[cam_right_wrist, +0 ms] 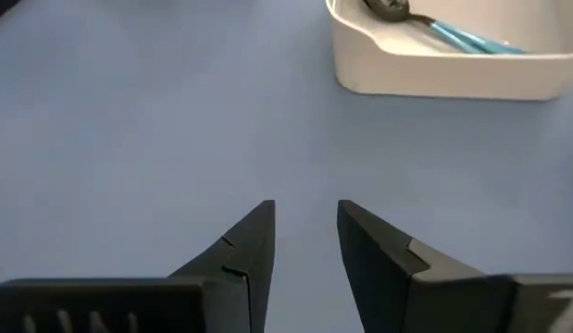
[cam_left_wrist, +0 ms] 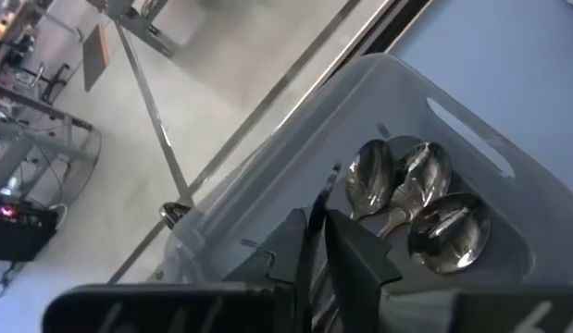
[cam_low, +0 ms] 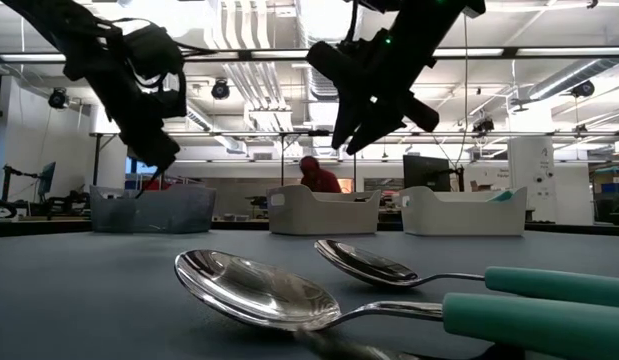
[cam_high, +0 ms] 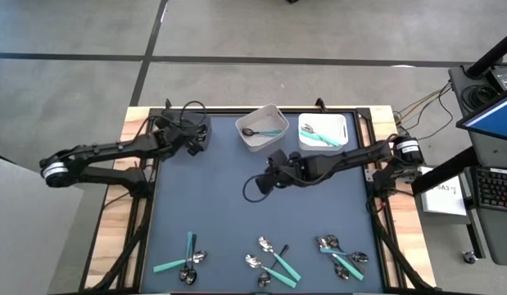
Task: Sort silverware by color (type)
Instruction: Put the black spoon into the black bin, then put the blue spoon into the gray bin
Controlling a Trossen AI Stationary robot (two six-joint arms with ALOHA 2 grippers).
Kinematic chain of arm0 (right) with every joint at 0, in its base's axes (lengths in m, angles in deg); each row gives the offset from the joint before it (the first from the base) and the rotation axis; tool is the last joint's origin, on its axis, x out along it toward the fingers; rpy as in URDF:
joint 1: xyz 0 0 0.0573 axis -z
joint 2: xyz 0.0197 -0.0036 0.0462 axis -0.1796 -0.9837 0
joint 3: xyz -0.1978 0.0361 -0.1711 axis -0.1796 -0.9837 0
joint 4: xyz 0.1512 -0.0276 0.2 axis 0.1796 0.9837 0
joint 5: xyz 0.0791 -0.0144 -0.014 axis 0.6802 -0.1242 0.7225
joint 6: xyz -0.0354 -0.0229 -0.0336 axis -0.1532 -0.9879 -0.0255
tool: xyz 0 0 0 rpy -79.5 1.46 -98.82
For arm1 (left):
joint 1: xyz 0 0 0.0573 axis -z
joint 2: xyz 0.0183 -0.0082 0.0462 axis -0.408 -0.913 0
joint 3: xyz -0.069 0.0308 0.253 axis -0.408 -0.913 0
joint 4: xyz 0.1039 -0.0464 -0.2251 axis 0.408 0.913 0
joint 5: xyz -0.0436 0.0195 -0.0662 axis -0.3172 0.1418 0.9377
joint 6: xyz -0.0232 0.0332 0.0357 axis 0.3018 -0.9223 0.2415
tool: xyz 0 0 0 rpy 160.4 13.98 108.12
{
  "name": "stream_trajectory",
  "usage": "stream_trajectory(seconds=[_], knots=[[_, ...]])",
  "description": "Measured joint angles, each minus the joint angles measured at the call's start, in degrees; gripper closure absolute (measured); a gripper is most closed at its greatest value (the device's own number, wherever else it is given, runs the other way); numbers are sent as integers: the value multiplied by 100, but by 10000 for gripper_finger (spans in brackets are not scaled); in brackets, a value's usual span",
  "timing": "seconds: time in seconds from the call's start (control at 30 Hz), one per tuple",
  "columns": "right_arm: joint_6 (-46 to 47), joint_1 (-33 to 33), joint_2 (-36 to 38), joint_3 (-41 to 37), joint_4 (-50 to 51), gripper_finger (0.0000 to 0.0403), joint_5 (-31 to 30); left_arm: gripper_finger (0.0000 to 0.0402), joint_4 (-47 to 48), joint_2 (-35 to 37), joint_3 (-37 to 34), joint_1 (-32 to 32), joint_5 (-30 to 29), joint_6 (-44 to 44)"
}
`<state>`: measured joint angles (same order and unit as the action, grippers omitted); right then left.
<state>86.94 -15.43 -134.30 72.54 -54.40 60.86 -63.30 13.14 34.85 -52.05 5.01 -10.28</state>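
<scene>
Teal-handled utensils [cam_high: 320, 136] in white bin [cam_high: 345, 123]

Lab — ceiling ducts [cam_low: 259, 60], workbenches [cam_low: 49, 205]

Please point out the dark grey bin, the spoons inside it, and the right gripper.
dark grey bin [cam_left_wrist: 267, 176], left wrist view, on its translucent side wall.
spoons [cam_left_wrist: 448, 231], left wrist view, on one shiny bowl.
right gripper [cam_right_wrist: 306, 242], right wrist view, between its empty fingers.

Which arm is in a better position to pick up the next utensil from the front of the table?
Probably the right. The right gripper hangs open and empty over mid-table, nearer the loose spoons. The left gripper is far back over the dark grey bin.
</scene>
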Motion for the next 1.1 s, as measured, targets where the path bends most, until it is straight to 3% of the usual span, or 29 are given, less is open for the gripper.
stream_trajectory(seconds=[0.23,0.47,0.53,0.63,0.73,0.83,0.97,1.1], knots=[[297,-194,-2,0,22,299,2,359,-41,259,75,0,14,-30],[621,-275,-2,0,63,305,117,342,116,393,290,0,975,259],[822,-313,4,1,179,305,415,339,118,472,409,-7,1871,700],[1202,-376,4,98,941,306,1076,338,-221,608,527,18,4043,1212],[1650,-483,4,184,1922,305,1654,338,-1290,743,483,142,6219,1908],[1931,-629,4,192,2656,305,2230,338,-2331,840,325,459,7362,2700],[1799,-837,4,190,2942,305,2396,338,-3807,901,112,1153,7119,3354],[1672,-874,4,184,2922,305,2186,338,-6452,767,-112,2056,5642,3856]])
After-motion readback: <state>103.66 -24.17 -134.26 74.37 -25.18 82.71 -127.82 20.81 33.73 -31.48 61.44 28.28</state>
